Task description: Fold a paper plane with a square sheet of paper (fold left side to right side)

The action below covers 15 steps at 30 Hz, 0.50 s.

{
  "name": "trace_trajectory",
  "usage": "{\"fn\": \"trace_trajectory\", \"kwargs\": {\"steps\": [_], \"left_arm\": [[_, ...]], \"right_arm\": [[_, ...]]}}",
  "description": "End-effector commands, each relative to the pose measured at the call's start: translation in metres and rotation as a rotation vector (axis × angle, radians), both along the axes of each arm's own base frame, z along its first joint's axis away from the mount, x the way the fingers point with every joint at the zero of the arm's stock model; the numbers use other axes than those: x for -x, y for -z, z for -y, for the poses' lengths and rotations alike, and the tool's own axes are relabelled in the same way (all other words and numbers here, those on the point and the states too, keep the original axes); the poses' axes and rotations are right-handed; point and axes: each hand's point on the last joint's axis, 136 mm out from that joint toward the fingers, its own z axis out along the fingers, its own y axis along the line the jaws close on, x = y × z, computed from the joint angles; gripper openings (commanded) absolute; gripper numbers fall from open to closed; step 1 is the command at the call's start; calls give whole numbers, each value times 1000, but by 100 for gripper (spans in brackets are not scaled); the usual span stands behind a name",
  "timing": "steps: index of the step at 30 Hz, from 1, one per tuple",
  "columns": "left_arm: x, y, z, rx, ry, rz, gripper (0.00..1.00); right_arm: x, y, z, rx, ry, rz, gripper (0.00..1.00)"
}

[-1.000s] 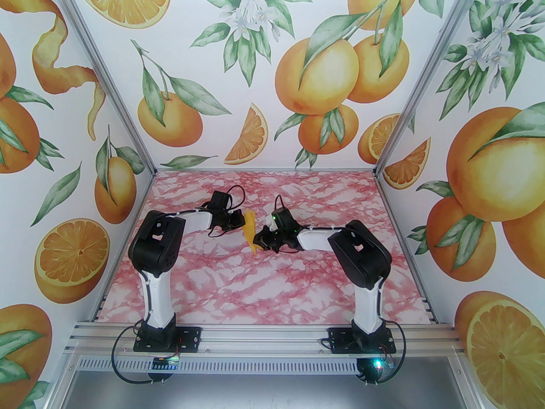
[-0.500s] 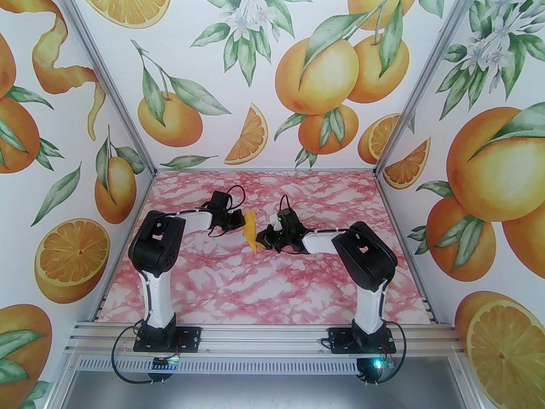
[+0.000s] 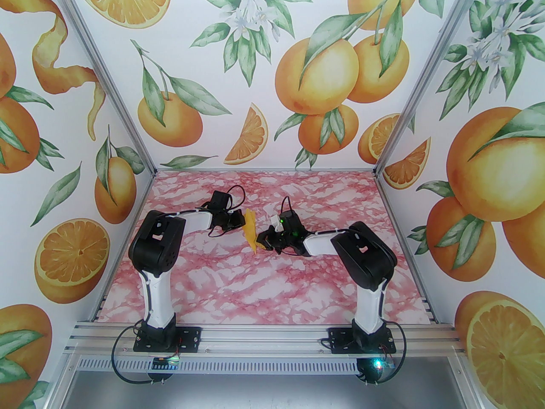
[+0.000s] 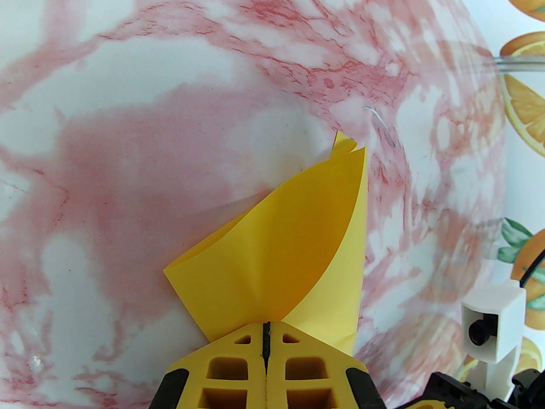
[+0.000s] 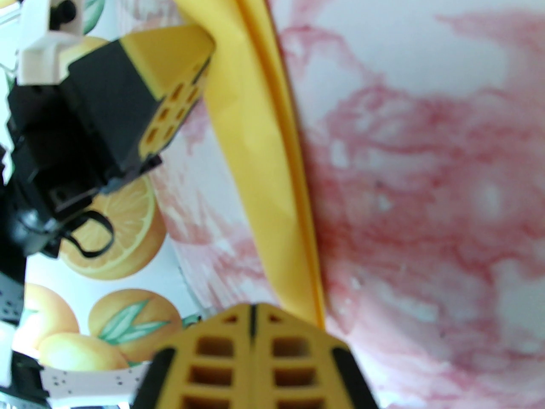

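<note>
- Left jaws are sitting fully closed, fingers pressed flat together, and they are pinching the yellow paper by its nearest edge.
- The paper is sticking straight out ahead of the left jaws. It is folded over itself in layers and narrowing to a pointed tip at the end farthest from them, with one flap curling open on the side.
- In the top view the yellow paper is showing as a narrow strip on edge between the two sets of jaws, over the pink marbled desk.
- Its upper part is sitting at the left jaws and its lower tip is reaching just in front of the right jaws.
- Right jaws are also sitting fully closed, fingers meeting along the seam.
- The paper is running beside that seam, not through it, and its end is passing behind the edge of one finger. I cannot tell whether it is touching or gripped there.
- Ahead of the right jaws, the left arm's fingers are clamping the far part of the strip.
- The right arm's white camera housing is showing off to the side of the left jaws, past the paper.
</note>
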Motion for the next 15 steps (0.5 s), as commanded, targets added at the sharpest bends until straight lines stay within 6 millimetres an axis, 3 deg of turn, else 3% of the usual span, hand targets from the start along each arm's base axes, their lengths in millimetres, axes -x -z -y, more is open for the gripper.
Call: {"fn": "trace_trajectory", "kwargs": {"steps": [1, 15], "left_arm": [[34, 47, -9, -84, 11, -155, 2], [34, 48, -8, -80, 13, -158, 2]], "right_arm": [[6, 6, -6, -27, -19, -17, 2], [10, 14, -18, -43, -32, -33, 2]]}}
